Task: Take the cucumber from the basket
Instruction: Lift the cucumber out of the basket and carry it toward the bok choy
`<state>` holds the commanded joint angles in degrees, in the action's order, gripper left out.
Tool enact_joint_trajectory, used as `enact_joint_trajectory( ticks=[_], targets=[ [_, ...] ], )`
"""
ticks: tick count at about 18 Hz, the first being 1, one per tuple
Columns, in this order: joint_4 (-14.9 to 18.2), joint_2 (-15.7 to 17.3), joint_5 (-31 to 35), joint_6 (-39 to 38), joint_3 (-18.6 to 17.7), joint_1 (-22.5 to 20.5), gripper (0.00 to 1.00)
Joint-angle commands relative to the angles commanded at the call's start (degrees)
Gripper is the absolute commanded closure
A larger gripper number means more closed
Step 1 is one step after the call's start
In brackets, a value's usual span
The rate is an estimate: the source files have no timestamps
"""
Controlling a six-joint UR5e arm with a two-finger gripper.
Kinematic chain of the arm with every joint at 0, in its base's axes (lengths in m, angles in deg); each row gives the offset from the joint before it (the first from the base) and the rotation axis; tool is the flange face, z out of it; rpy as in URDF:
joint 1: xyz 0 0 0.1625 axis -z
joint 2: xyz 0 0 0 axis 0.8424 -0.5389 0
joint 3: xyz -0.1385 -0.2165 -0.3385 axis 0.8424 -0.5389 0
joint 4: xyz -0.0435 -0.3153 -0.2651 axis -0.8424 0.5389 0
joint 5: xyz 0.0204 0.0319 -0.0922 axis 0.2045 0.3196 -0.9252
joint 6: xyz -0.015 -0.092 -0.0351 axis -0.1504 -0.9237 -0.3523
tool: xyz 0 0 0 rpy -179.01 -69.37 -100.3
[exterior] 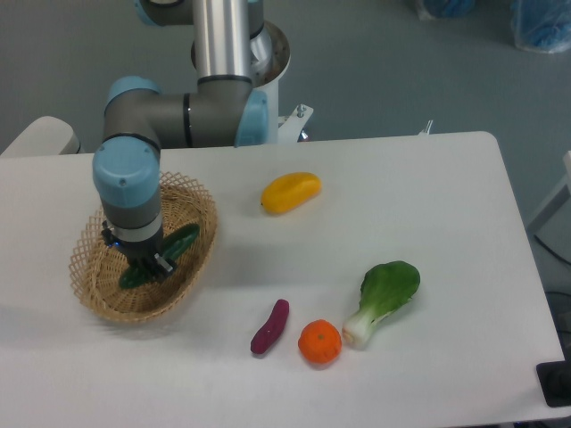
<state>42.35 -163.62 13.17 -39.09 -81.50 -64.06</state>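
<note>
From the fixed camera, I'm looking down on the gripper (147, 264), which is clamping the cucumber (163, 256) near its middle, inside the basket (198, 207). The cucumber is lying tilted, its upper end pointing toward the right rim, its lower end toward the basket floor. I can't tell whether it is clear of the weave. I'm judging the lift is the step in hand, so I'm wanting a straight, slow rise, keeping the ends off the lattice and watching the cucumber for swivelling in the fingers.

No readable text; the robot base (268, 62) sticker looks too blurred.
</note>
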Motion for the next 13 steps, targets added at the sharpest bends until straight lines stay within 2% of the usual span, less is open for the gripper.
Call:
enact_joint_trajectory(
  ticks=[4,8,13],
  targets=[
    [2.99,-0.96,0.35,5.43,3.79,-4.83,0.81],
    [2.38,-4.39,0.79,9.14,5.90,-8.97,0.81],
    [2.55,-9.49,7.55,14.75,10.99,-11.43,0.81]
  ],
)
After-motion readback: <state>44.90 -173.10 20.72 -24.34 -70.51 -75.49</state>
